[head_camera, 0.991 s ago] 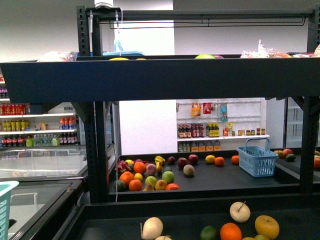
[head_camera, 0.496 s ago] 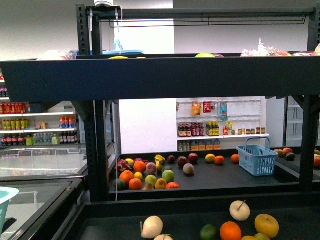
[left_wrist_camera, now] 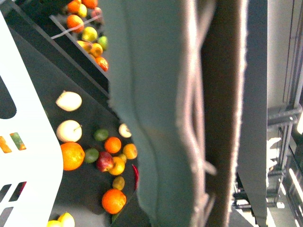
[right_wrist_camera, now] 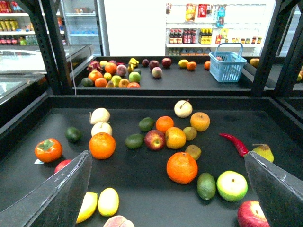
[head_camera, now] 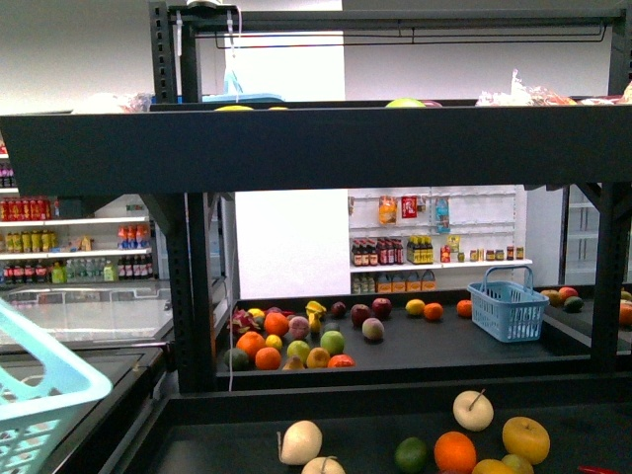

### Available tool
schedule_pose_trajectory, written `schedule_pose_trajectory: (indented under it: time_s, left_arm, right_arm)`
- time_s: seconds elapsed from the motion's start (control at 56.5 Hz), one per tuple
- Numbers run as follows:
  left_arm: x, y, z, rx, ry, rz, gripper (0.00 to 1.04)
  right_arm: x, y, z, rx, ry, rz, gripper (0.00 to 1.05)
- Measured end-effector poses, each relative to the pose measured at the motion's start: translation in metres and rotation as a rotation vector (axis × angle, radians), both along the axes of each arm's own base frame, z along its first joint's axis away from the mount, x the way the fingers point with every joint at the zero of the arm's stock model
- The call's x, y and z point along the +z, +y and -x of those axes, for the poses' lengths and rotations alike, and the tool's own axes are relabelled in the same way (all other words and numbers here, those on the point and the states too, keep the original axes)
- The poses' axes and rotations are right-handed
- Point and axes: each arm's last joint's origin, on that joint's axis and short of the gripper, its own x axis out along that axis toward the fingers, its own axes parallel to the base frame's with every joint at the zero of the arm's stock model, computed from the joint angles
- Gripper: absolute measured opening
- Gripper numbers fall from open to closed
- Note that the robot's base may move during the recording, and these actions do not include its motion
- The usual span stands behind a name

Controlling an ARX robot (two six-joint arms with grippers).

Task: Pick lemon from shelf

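Basket (head_camera: 59, 362) has swung up at lower left; right hand (right_wrist_camera: 165, 155) gapes open, left hand's (left_wrist_camera: 194, 118) state unclear.

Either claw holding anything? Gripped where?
Right claw open, nothing in it. Left claw: cannot tell; a teal basket sits close by, no grip visible.

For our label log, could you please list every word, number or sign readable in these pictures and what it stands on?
None can be read.
The bottles and hanging packets on the white store shelving carry labels, but they are too small and blurred.
The black shelf and blue basket show no lettering.
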Motion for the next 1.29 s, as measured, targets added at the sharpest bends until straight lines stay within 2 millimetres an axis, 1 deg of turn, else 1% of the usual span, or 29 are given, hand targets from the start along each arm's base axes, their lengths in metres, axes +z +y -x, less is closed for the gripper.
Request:
schedule_pose_trajectory:
  time_s: [0.124,0.212,0.336,0.407,0.46,0.637,0.744,0.797,0.814,0.885,1.045,1.222,1.239,1.292]
  left_arm:
    - [-0.006,-0.023,-0.004,-0.084,-0.003,0.003,0.08]
    - [-0.007,-0.052,-0.008,-0.172,-0.017,-0.005,0.08]
    - [-0.008,-0.079,-0.013,-0.265,-0.057,-0.018,0.08]
    - [-0.016,-0.102,-0.019,-0.343,-0.067,-0.033,0.08]
    - [-0.022,-0.113,-0.022,-0.386,-0.058,-0.036,0.08]
    - [-0.038,-0.146,-0.033,-0.498,-0.026,-0.038,0.08]
    - [-0.037,-0.161,-0.04,-0.539,-0.04,-0.046,0.08]
    - [-0.036,-0.165,-0.042,-0.548,-0.049,-0.051,0.08]
    - [-0.034,-0.196,-0.048,-0.616,-0.122,-0.052,0.08]
    - [-0.038,-0.206,-0.049,-0.631,-0.112,-0.045,0.08]
    - [-0.045,-0.22,-0.052,-0.64,-0.081,-0.044,0.08]
    - [-0.045,-0.224,-0.053,-0.619,-0.058,-0.06,0.08]
    - [-0.045,-0.223,-0.053,-0.615,-0.061,-0.063,0.08]
    - [-0.044,-0.223,-0.054,-0.606,-0.069,-0.071,0.08]
  right_arm:
    - [0.0,0.0,0.0,0.0,0.0,0.0,0.97]
    - [0.0,0.0,0.0,0.0,0.0,0.0,0.97]
    - [0.0,0.0,0.0,0.0,0.0,0.0,0.97]
    - [0.0,0.0,0.0,0.0,0.0,0.0,0.97]
    - [0.0,0.0,0.0,0.0,0.0,0.0,0.97]
    - [0.0,0.0,0.0,0.0,0.0,0.0,0.97]
    - [0.0,0.0,0.0,0.0,0.0,0.0,0.97]
    - [0.0,0.0,0.0,0.0,0.0,0.0,0.97]
    - [0.0,0.0,0.0,0.0,0.0,0.0,0.97]
    - [0.0,0.0,0.0,0.0,0.0,0.0,0.97]
    - [0.0,0.0,0.0,0.0,0.0,0.0,0.97]
    - [0.0,0.0,0.0,0.0,0.0,0.0,0.97]
    - [-0.001,0.0,0.0,-0.01,0.014,-0.005,0.97]
    - [-0.004,0.001,-0.001,-0.086,0.222,-0.03,0.97]
